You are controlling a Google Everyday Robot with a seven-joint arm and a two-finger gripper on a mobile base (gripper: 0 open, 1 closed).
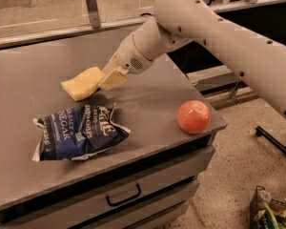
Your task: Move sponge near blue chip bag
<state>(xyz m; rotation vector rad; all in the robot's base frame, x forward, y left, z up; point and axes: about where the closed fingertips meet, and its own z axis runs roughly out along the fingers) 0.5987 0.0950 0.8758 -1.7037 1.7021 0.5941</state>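
The sponge [81,83] is a pale yellow soft block held just over the grey tabletop, a short way above and behind the blue chip bag [78,132]. My gripper [105,78] is shut on the sponge's right end, reaching in from the upper right. The blue chip bag lies crumpled on the front left of the table, its white lettering facing up.
A round orange-red apple [194,117] sits near the table's [33,75] front right corner. A drawer with a dark handle [124,196] is below the front edge. A rail with a metal post [92,6] runs behind the table. A bag lies on the floor at the lower right [271,211].
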